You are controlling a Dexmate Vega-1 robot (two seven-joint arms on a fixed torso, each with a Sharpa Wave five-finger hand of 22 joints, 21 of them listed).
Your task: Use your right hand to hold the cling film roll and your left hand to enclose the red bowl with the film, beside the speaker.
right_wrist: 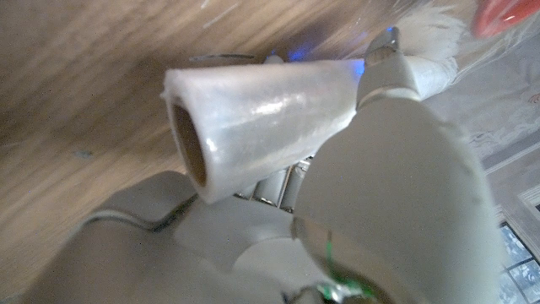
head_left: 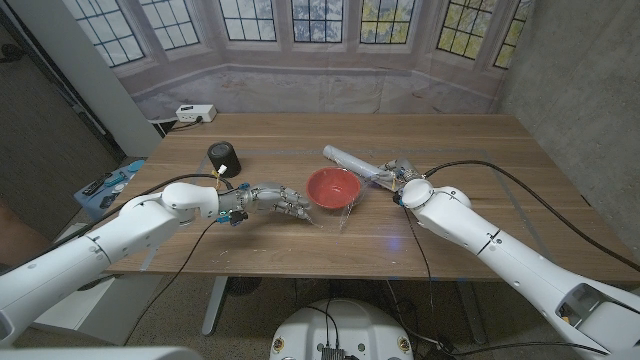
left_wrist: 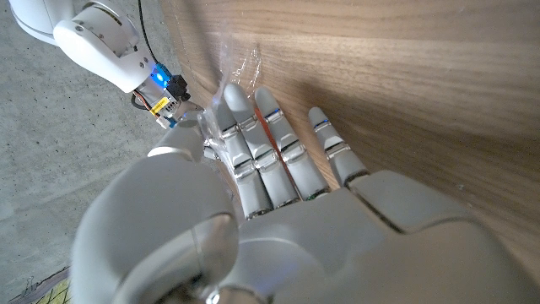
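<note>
The red bowl (head_left: 333,187) stands mid-table, to the right of the black speaker (head_left: 224,158). My right hand (head_left: 402,180) grips the cling film roll (head_left: 352,161), which lies slanted just behind the bowl; the right wrist view shows its hollow end (right_wrist: 187,139) and my hand (right_wrist: 371,186) wrapped around the roll (right_wrist: 261,114). A clear sheet of film (head_left: 338,212) runs from the roll over the bowl toward the table's front. My left hand (head_left: 278,200) reaches in beside the bowl and pinches the crinkled film edge (left_wrist: 221,127) against its fingers (left_wrist: 270,143).
A white power strip (head_left: 195,114) lies at the table's back left corner. A low stand with blue items (head_left: 106,188) sits off the table's left edge. Bare wood (head_left: 470,140) stretches to the right and behind the bowl.
</note>
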